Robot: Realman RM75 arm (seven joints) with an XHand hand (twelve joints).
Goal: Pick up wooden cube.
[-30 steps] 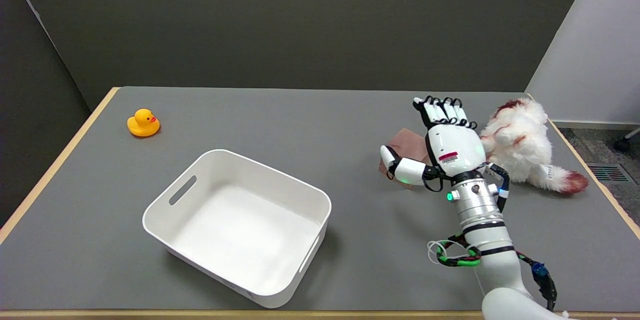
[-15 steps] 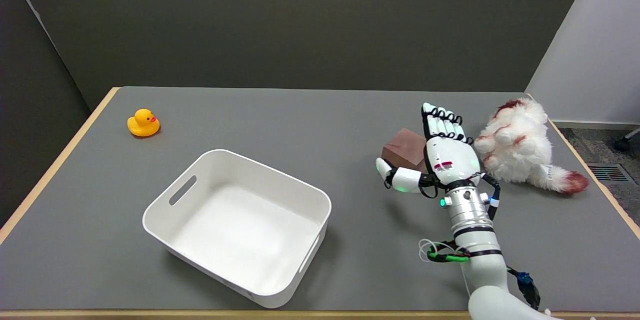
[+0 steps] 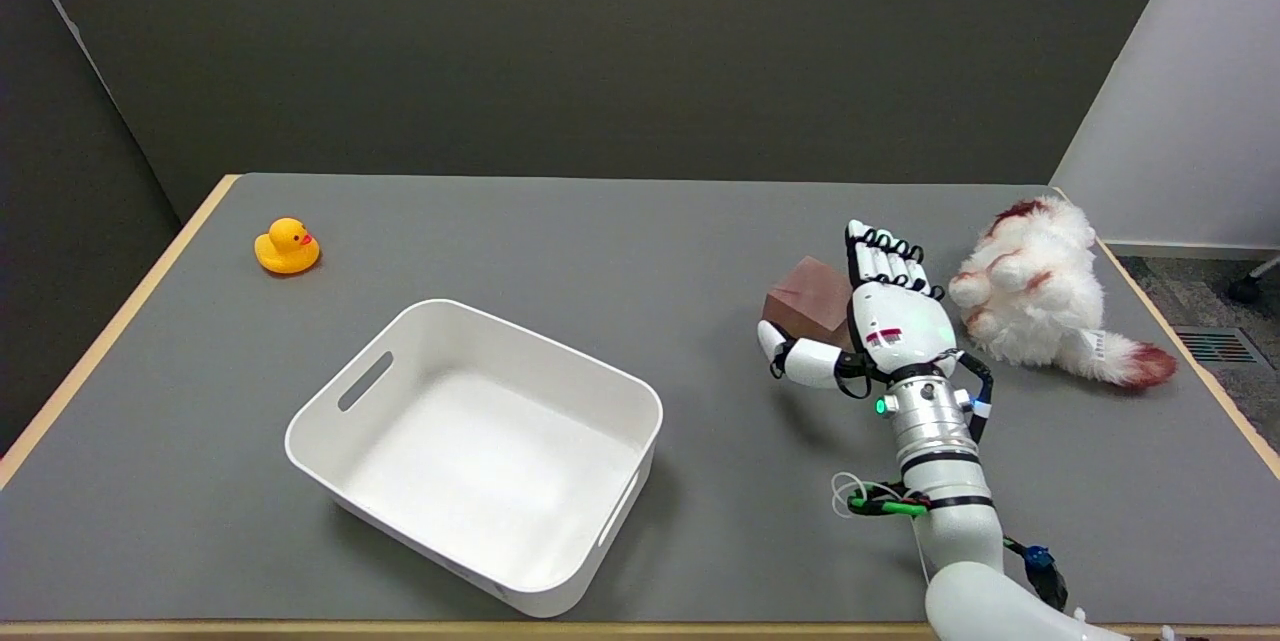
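On the grey table top with a pale wooden edge (image 3: 620, 221) in front of me, a yellow rubber duck (image 3: 286, 246) sits near the far left corner. A white rectangular plastic bin with handle slots (image 3: 400, 328) stands near the front centre. A white-and-reddish plush toy (image 3: 1040, 296) lies at the right edge.

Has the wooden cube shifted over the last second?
Yes. The wooden cube has turned and now shows more fully beside the right hand, ending in about the same place.
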